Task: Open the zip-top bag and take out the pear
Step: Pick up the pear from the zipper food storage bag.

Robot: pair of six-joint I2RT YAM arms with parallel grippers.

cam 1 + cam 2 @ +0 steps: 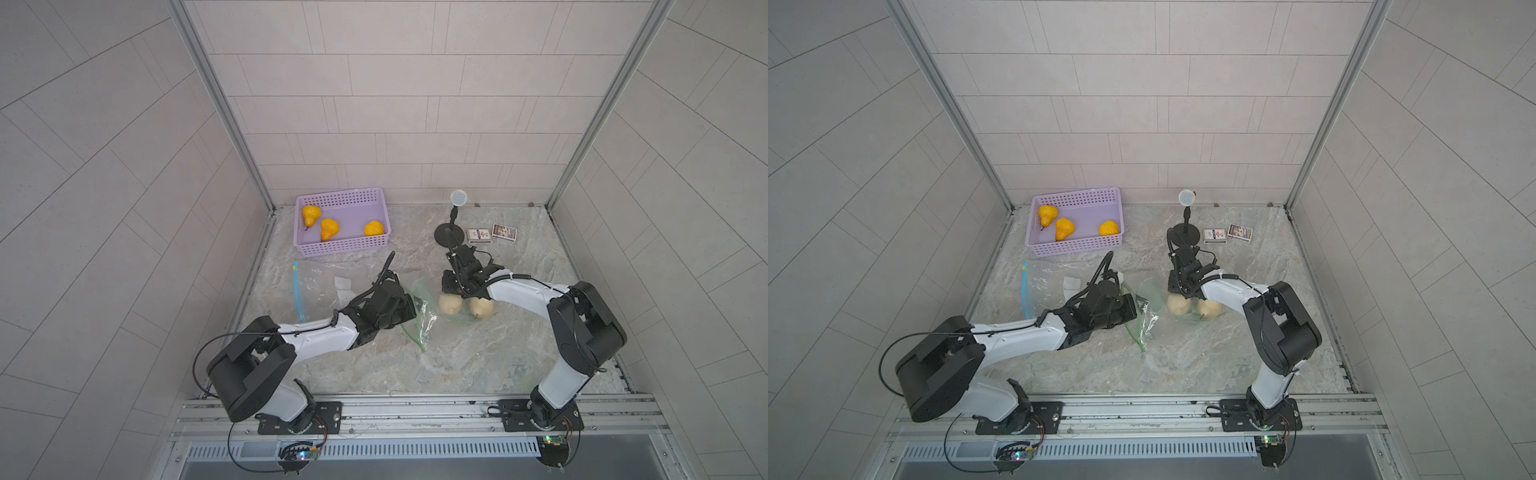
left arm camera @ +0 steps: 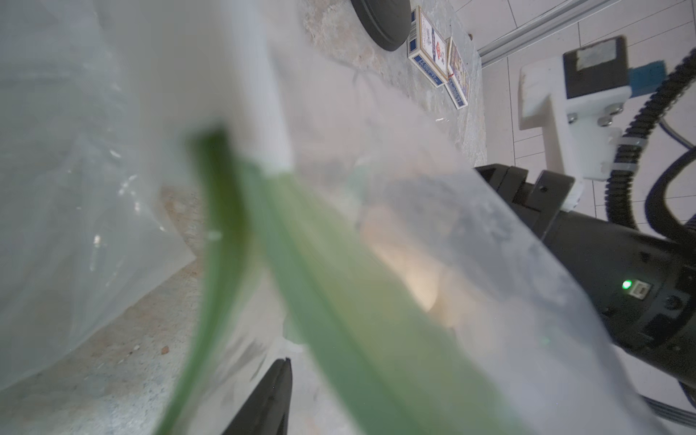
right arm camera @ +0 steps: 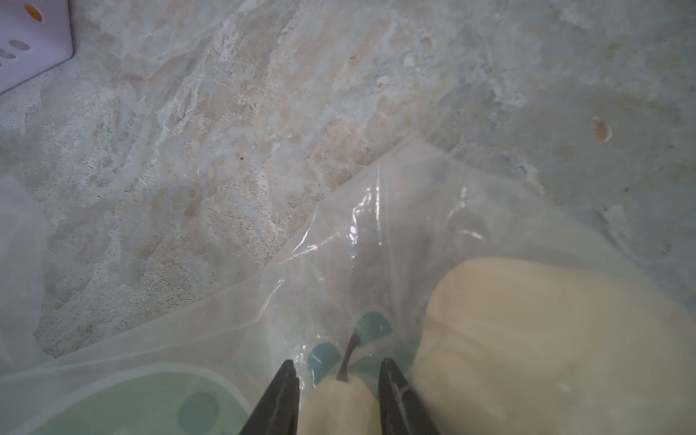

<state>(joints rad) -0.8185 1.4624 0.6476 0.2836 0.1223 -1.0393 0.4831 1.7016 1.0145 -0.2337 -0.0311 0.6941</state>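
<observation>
The counter [image 1: 457, 365] has a veined, marble look. Mid-counter, a clear, crinkled plastic bag [image 1: 424, 320] lies slumped, its green zip strip [image 1: 413, 338] curling loose toward the front. Two pale, matte, cream-coloured pears sit inside it side by side, hazy through the film.

The right claw [image 3: 339, 371] hangs over one pear [image 3: 339, 410]. Its slim black fingers [image 3: 280, 399] stand apart on either side of the narrow neck, with the dark stem poking up between them. I can't tell whether they actually pinch it. The other pear [image 3: 546, 339], rounder and bulkier in that view, lies just beside.

The left claw [image 1: 412, 307] is at the bag's opposite edge, buried in folds of plastic. In its wrist view the green strip runs blurred past one black finger [image 2: 269, 406], and I can't tell if the claw is clamped on anything.

Toward the back, a lilac perforated basket [image 1: 340, 192] holds three knobbly orange-yellow pears [image 1: 329, 229]. In front of it a second bag [image 1: 322, 282] with a blue zip lies flat.
</observation>
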